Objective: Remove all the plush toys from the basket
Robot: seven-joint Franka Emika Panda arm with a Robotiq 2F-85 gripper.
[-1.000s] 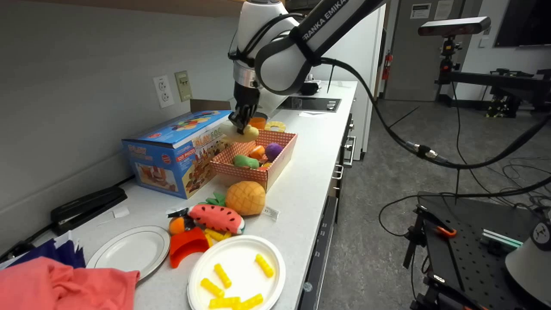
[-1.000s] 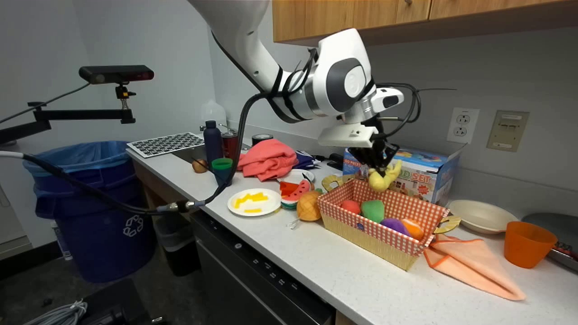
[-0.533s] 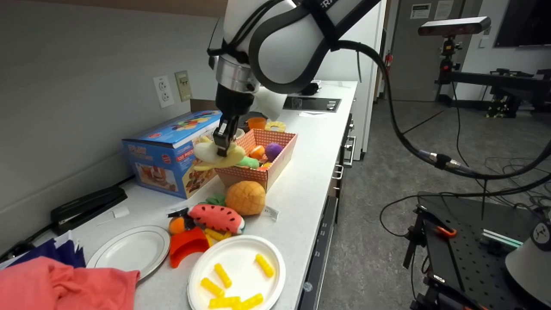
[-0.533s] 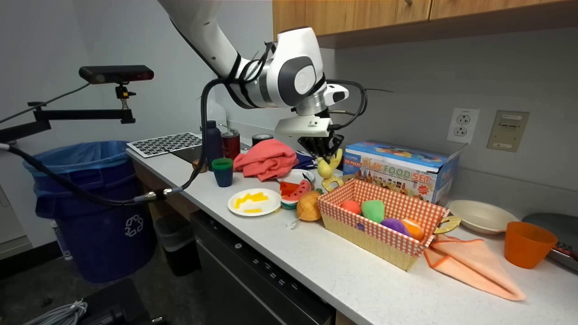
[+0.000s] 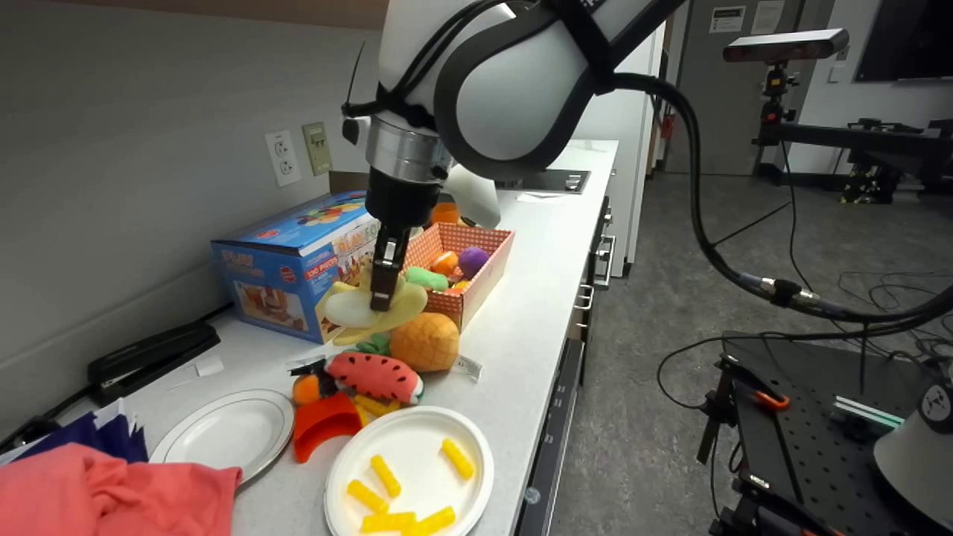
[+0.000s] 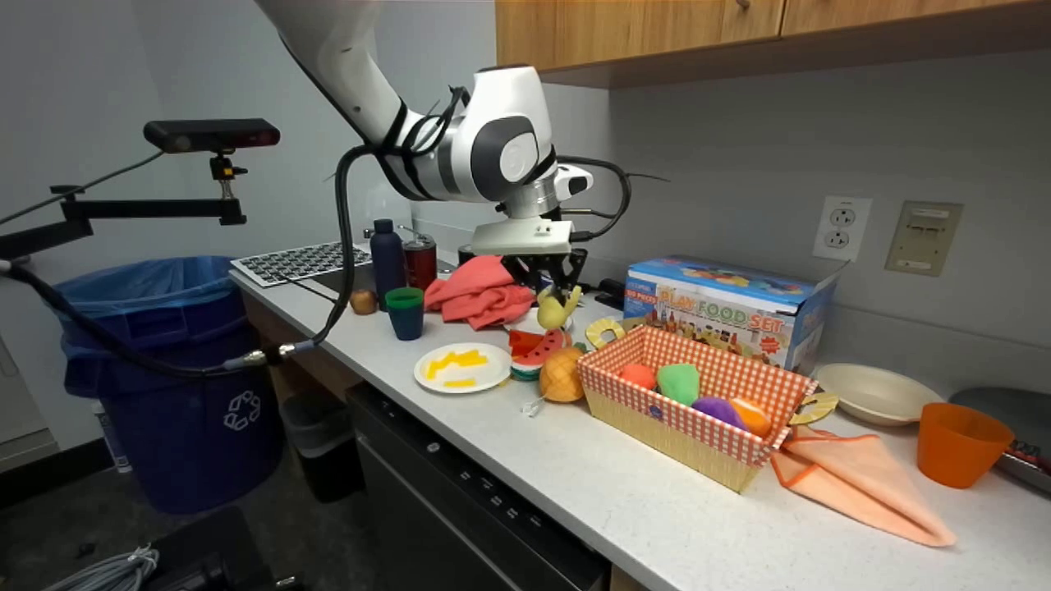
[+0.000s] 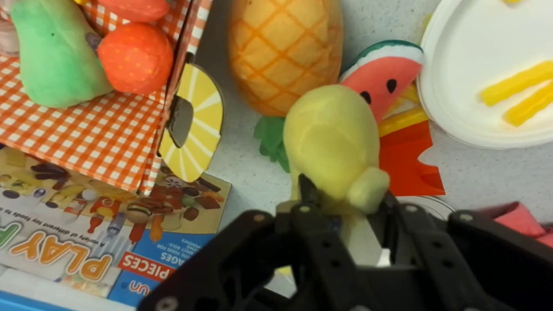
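My gripper hovers over the counter beside the basket, on the pineapple side. Its fingers stand apart, and a yellow peeled-banana plush lies between and just beyond their tips. In an exterior view the same banana overlaps the pineapple's leaves; whether it touches anything below cannot be told. Inside the basket are a green pear-shaped toy, a red one, a purple one and an orange one. Out on the counter lie a pineapple and a watermelon slice.
Behind the basket stands the blue cardboard box. A white plate with yellow pieces and a red plastic piece sit beside the watermelon. An orange cup and a peach cloth are past the basket's far end.
The arm has carried the banana from above the basket, out past its end and across over the pineapple and watermelon. My fingers have spread apart. The toys in the basket look unmoved.
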